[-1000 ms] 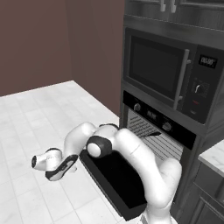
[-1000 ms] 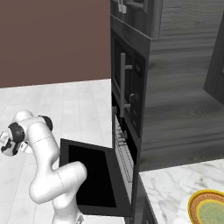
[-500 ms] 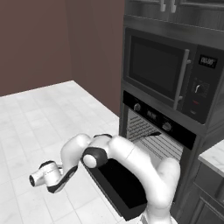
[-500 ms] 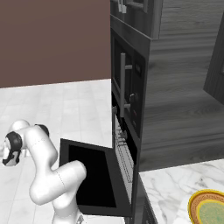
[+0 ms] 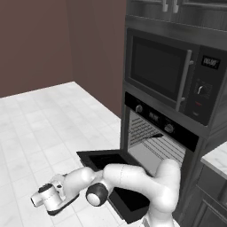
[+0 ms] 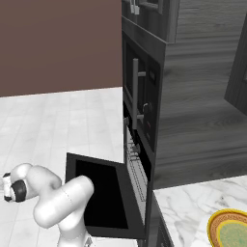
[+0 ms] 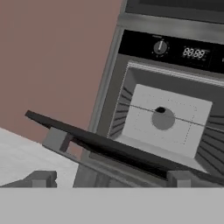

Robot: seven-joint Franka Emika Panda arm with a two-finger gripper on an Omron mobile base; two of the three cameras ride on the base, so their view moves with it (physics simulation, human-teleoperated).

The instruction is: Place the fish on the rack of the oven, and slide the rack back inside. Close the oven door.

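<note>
Oven door (image 5: 116, 182) down, microwave (image 5: 170, 77) above

From my station all three feeds read as flat, even rendered light with no visible lamp and no glare. The white floor (image 5: 40, 119) is bright and nearly shadowless in both base views. The oven door (image 5: 119, 181) is a matte black slab with hardly any sheen, while the oven (image 7: 164, 116) cavity glows pale grey at its back wall in the hand view. The arm (image 5: 133, 177) shows soft shading on its underside. Edges are slightly soft and jagged, low resolution rather than blur. I see no bending of lines at the borders.
</note>
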